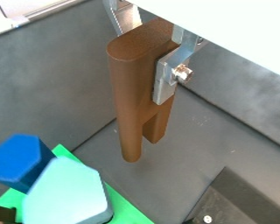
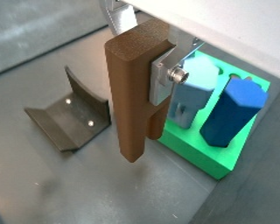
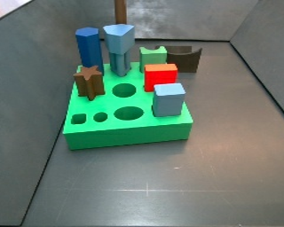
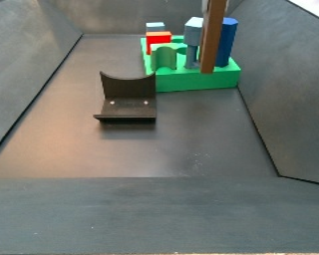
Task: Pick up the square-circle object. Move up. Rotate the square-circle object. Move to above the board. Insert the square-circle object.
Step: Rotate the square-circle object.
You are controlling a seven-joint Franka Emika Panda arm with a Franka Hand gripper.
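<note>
My gripper is shut on the square-circle object, a mid-brown block held upright with its notched end down. One silver finger presses its side, and the opposite finger is mostly hidden behind it. In a wrist view the block hangs above the grey floor beside the edge of the green board, between board and fixture. In both side views only the block shows, raised by the board; the gripper is out of frame above.
The board carries a dark blue peg, a light blue peg, a brown star piece, a red block and a light blue cube. The fixture stands on the floor near the board. Grey walls enclose the floor.
</note>
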